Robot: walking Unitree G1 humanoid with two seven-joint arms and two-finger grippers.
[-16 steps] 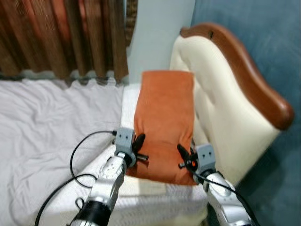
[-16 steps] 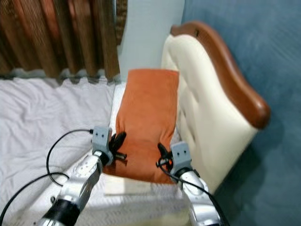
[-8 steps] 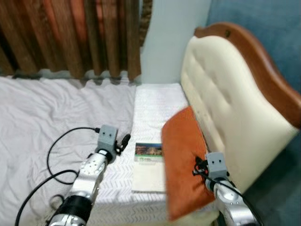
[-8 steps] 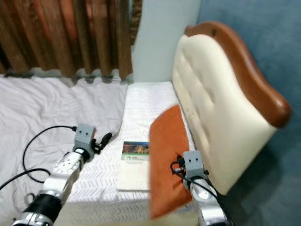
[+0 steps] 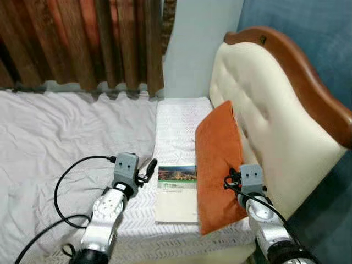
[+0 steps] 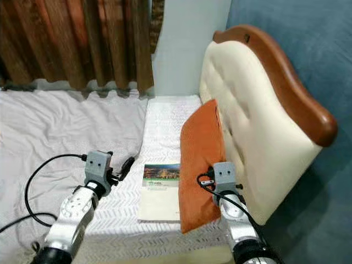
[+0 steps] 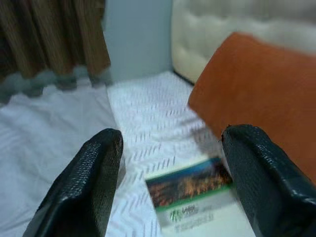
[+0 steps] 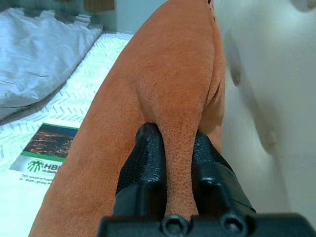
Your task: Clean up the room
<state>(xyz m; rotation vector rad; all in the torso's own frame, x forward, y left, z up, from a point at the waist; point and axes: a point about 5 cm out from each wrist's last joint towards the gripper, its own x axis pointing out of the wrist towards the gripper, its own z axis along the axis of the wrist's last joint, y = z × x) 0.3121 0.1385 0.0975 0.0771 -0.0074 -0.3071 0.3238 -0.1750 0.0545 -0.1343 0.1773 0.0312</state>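
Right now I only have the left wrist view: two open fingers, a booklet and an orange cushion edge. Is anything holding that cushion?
Observer: Yes. The right gripper is shut on a fold of the orange cushion.
Operator: Is the cushion flat on the bed?
Observer: No. It stands on edge, leaning against the cream headboard.
Operator: Where does the booklet sit relative to it?
Observer: The booklet lies flat on the white patterned cover, right beside the cushion's lower edge, between the two arms.
Operator: And my left gripper?
Observer: The left gripper hovers open just left of the booklet, holding nothing.
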